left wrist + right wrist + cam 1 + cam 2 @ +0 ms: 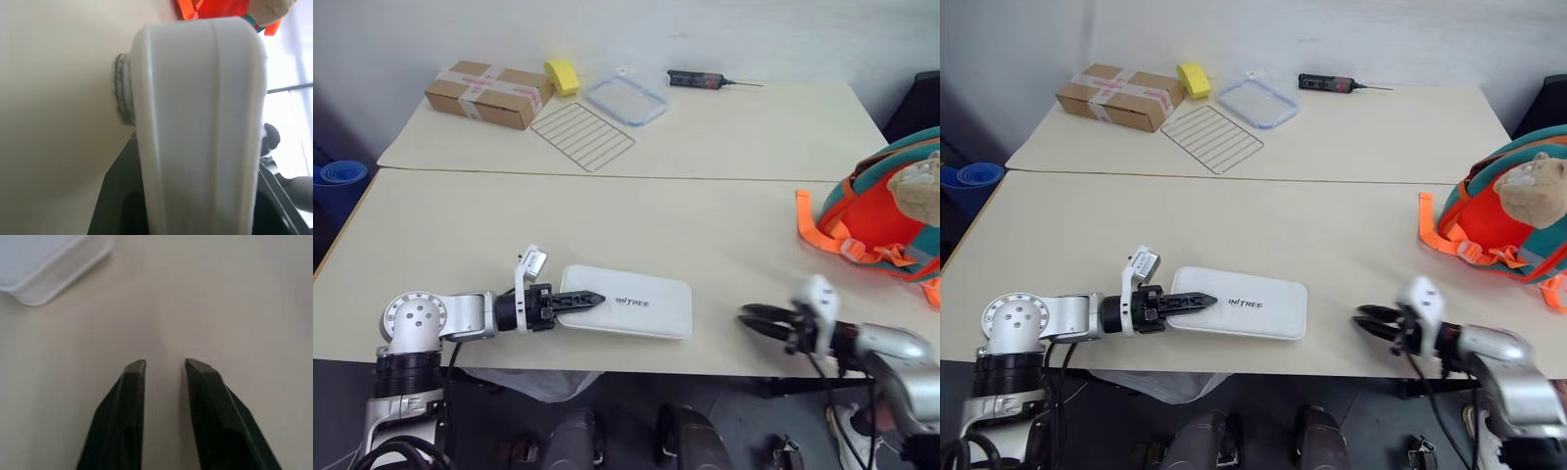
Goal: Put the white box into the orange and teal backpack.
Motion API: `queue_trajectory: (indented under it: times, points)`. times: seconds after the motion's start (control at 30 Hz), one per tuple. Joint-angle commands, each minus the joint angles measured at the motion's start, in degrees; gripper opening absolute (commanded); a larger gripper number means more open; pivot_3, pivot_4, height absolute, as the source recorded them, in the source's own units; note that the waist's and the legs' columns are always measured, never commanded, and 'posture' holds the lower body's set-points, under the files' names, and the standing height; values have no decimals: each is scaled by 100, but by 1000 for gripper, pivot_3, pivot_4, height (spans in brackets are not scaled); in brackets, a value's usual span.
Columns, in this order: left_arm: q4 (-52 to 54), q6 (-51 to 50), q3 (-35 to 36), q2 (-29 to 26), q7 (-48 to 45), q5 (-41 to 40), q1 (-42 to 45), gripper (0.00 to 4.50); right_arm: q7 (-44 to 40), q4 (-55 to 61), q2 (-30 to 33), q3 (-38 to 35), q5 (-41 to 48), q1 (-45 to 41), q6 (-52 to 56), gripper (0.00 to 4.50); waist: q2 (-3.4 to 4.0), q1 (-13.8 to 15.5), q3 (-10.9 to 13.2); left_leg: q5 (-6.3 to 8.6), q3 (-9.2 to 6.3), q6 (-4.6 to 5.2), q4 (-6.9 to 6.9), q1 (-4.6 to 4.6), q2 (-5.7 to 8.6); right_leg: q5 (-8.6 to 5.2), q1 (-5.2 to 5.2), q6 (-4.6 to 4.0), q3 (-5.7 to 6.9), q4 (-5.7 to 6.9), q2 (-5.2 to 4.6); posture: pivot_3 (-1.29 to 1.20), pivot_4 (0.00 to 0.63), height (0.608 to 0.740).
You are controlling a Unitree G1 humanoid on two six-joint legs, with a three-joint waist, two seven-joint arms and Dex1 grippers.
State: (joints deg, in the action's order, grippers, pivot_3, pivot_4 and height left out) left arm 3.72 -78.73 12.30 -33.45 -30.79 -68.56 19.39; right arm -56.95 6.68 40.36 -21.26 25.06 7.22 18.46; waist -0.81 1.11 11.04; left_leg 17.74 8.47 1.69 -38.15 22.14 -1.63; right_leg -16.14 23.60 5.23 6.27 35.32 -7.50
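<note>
The white box (628, 302) — a flat, rounded-corner white plastic case with small dark lettering on top — lies on the beige counter (607, 225), near its front edge, with the box's left end raised. The left gripper (587, 299) reaches in from 9 o'clock of the box; one black finger lies across the top of that end. In the left wrist view the box end sits between the two black fingers (117, 196), which stand just wide enough to straddle it; whether they press on it, I cannot tell.

The right gripper (754, 315) hovers at 3 o'clock of the box, apart from it. Its fingers (132, 396) are partly open with a narrow gap, holding nothing.

The orange and teal backpack (881, 211) — small and domed, with a tan plush toy (920, 191) attached — lies at the counter's right edge, at 2 o'clock of the box and well apart.

At the far side, toward 11 o'clock:
- brown taped cardboard box (487, 93)
- yellow block (562, 76)
- wire rack (581, 136)
- clear blue-rimmed container lid (626, 100)
- black tool (697, 79)
</note>
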Motion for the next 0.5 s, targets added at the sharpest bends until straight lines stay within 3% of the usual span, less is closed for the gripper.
queue_trajectory:
  times: [0.03,0.1,0.2,0.33,0.5]
  points:
    - [1002,1817,-286,-362,-1734,924,-497,1293,286,-231,-11,-1384,377,431,-298,2656,1,-30,0,3,3,-5,4,0,-1,-1,4,-2,-2,0,1,0,150,740]
    - [1225,2698,-359,-422,-2405,1347,-760,1293,338,-670,98,-1994,432,597,-472,3348,3,-35,0,5,5,-9,10,0,-4,-4,8,-7,-2,-2,2,0,150,740]
    - [1235,3131,-439,-453,-2745,1586,-830,1293,354,-1372,341,-2498,427,556,-693,4390,4,-40,0,8,5,-6,14,0,-5,-5,8,-10,-3,-10,0,0,150,740]
    - [1349,3537,-636,-474,-3022,1907,-851,1293,333,-2451,894,-2637,284,56,-1064,4450,6,-121,1,6,5,8,13,0,-6,-5,7,-10,-4,-9,-3,0,150,740]
    - [1488,3506,-604,-474,-3028,1796,-859,1293,230,-3903,1547,-2106,-48,-1155,-1618,4450,13,-184,3,-11,8,38,11,-1,-7,-4,7,-9,-4,-2,-1,0,150,740]
